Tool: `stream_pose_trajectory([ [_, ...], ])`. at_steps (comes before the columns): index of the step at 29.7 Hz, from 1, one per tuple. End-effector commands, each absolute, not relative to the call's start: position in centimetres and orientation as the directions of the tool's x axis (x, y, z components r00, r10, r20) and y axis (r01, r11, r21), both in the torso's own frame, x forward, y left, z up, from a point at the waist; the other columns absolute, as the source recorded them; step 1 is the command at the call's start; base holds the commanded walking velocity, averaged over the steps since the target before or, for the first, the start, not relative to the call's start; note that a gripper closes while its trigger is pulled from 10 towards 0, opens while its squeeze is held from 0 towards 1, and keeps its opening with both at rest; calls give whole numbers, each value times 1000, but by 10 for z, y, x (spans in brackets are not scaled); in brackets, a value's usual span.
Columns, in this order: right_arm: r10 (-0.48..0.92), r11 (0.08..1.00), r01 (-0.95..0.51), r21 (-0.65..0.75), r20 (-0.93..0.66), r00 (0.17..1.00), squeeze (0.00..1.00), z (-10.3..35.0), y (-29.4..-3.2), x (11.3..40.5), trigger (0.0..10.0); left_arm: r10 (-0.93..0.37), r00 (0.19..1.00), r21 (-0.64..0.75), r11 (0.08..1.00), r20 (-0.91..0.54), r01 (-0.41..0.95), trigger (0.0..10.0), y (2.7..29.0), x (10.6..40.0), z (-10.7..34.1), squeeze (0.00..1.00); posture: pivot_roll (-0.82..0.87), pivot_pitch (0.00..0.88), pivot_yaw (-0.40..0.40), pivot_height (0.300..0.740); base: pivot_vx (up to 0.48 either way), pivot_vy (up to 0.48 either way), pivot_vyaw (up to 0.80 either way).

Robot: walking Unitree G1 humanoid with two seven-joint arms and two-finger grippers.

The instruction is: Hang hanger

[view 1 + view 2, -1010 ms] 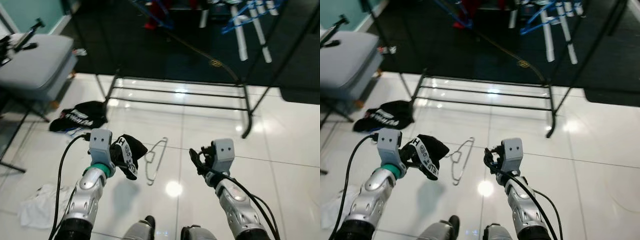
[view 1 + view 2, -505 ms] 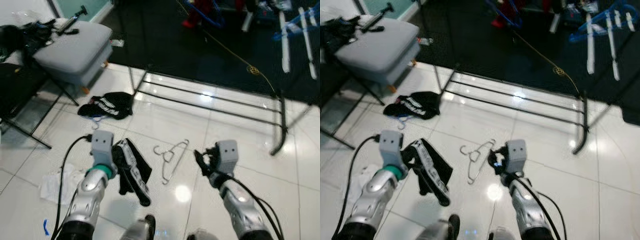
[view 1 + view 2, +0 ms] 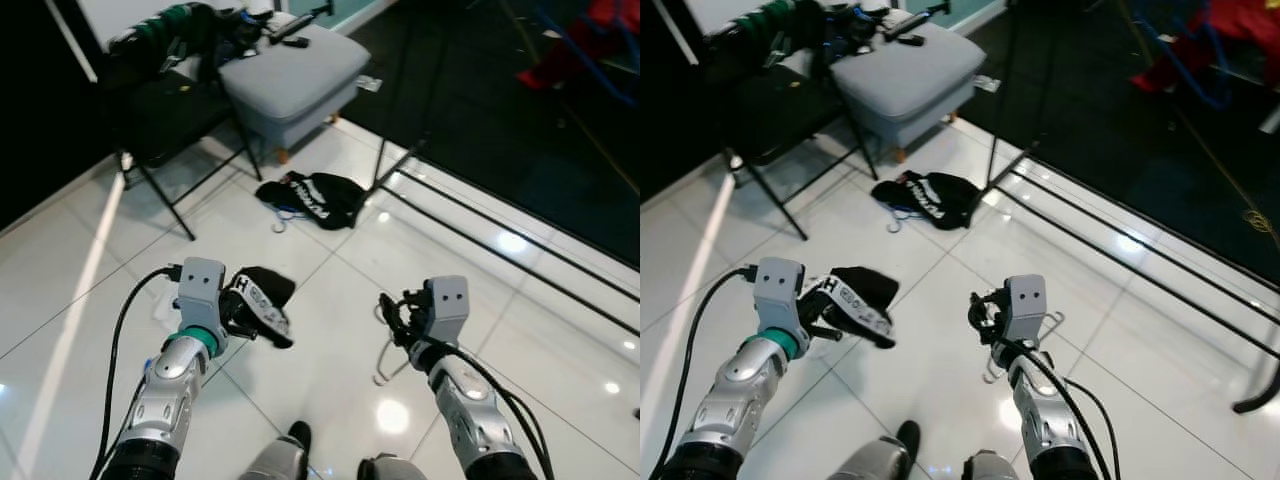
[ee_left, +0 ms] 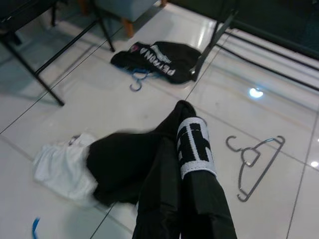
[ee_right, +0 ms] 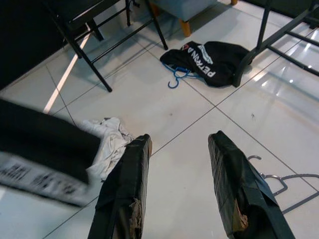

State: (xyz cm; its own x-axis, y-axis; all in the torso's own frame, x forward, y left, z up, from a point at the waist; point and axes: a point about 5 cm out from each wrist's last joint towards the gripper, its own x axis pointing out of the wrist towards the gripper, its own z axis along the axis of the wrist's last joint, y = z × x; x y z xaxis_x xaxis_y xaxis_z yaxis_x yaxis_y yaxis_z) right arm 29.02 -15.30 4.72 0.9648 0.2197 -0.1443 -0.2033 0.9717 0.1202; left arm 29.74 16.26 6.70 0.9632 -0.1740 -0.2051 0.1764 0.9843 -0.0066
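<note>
We see the left gripper [image 3: 262, 312] raised in front of us, its fingers clenched on a black garment with a white lettered band [image 4: 195, 147], which hangs off the fingers above the white tiled floor [image 3: 90, 260]. The right gripper [image 5: 182, 186] is held up beside it, fingers released and spread apart, nothing between them. The thin grey wire hanger [image 4: 253, 167] lies flat on the floor, just beyond and below the right gripper; neither gripper touches it. Further off, a second black garment with white lettering [image 3: 318, 197] lies crumpled on the floor with a blue hanger hook [image 5: 174, 78] poking out from under it, close to the foot of a black metal clothes rack [image 3: 1120, 262]. A crumpled white cloth [image 4: 62, 168] lies on the floor below the left gripper. A grey padded stool [image 3: 292, 78] and a black folding chair [image 3: 160, 125] stand at the far left.
</note>
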Motion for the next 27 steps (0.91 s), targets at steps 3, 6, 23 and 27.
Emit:
stream_pose_trajectory([
  [3,210,972,-186,141,-176,962,0,38,-154,285,10000,-160,959,-19,987,-232,160,10000,163,294,60,0,51,111,91,740,0,0,800],
  [6,216,970,-188,151,-196,956,0,32,-151,284,10000,-119,961,-55,993,-250,109,10000,161,295,55,0,51,108,83,740,0,0,800],
  [23,221,970,-192,152,-204,954,0,30,-150,284,10000,-106,958,-67,994,-266,91,10000,160,296,53,0,51,108,83,740,0,0,800],
  [27,223,969,-194,156,-198,954,0,31,-149,285,10000,-103,959,-44,995,-265,94,10000,160,296,55,0,66,102,66,740,0,0,800],
])
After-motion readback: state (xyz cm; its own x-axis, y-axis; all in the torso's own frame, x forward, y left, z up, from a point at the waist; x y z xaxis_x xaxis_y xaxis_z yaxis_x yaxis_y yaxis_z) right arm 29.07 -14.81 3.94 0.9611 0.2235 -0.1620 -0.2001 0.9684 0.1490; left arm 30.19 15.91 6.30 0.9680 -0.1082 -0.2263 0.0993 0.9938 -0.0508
